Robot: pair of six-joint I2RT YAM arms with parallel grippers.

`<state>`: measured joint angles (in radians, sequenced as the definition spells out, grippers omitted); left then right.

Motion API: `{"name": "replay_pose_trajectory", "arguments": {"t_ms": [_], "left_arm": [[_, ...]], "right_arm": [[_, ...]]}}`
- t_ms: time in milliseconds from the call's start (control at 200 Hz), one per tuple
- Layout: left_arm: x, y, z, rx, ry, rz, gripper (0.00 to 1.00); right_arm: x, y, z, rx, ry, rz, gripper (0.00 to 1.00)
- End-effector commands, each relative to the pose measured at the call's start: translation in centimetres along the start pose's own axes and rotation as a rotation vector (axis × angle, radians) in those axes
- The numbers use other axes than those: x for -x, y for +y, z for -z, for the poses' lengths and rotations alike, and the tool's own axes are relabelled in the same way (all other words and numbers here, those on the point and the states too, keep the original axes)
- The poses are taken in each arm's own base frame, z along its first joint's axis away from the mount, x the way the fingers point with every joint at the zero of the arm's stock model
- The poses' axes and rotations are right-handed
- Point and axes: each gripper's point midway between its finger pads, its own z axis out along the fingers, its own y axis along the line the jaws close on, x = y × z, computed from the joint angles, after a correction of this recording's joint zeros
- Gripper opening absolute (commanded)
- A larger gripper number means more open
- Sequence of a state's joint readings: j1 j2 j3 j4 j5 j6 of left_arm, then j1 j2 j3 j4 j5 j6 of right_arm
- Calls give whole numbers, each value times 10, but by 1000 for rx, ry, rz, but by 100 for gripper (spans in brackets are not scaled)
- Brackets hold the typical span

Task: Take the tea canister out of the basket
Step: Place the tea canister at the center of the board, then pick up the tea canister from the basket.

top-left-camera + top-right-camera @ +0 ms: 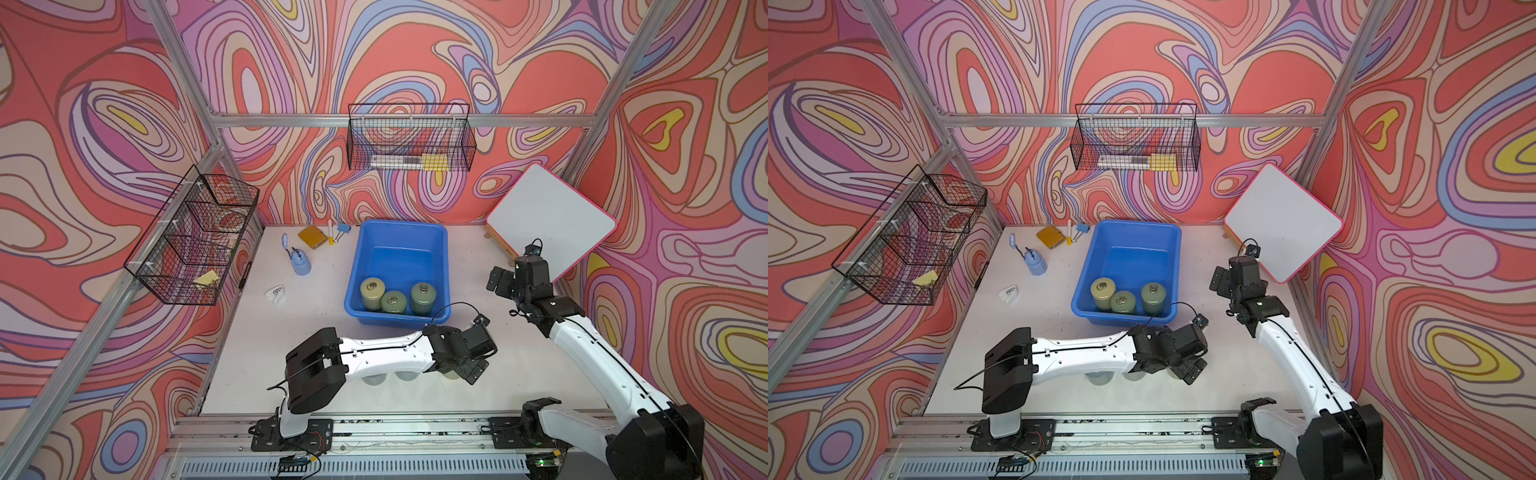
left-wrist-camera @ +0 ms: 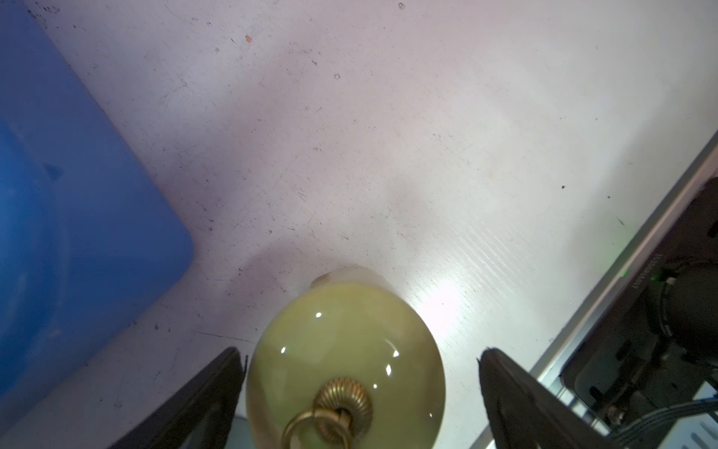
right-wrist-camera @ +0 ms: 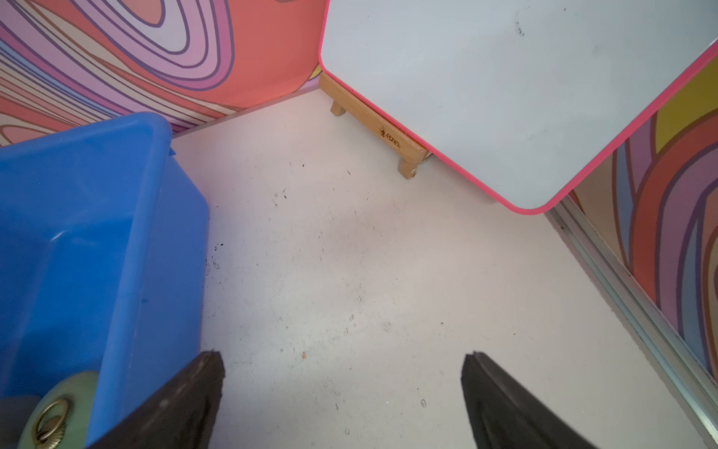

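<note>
The blue basket stands mid-table and holds three pale green tea canisters with brass ring lids at its near end. My left gripper is in front of the basket, low over the table. In the left wrist view a green canister stands on the table between my left gripper's open jaws, with a clear gap on one side. Two more canisters peek out under the left forearm. My right gripper hangs open and empty right of the basket.
A pink-edged whiteboard on a wooden stand leans at the back right. Black wire baskets hang on the left and back walls. A blue bottle, yellow pad and white clip lie left of the basket.
</note>
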<state>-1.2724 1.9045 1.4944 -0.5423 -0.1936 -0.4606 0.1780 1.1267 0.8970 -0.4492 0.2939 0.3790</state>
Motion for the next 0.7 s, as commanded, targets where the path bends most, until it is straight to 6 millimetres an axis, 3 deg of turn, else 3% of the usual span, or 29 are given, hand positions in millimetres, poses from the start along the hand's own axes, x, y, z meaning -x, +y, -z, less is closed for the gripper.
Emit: {"name": "replay_pose_trajectory", "arguments": {"t_ms": [0,230,356,501,691], "left_arm": [[16,0,34,-10,-38,2,99],[43,8,78,2,-119,-19,99],[56,23,98,28,-168,-4,99],[65,58,116,75,-198,58,99],[64,122,138,168,-237,157,99]], "right_arm": [[6,0,11,18,-10,2,98],[13,18,25,126,2,31,98],[14,33,33,213,24,56,97],[14,58,43,352,62,85,97],[11,87,55,515,143,89,96]]}}
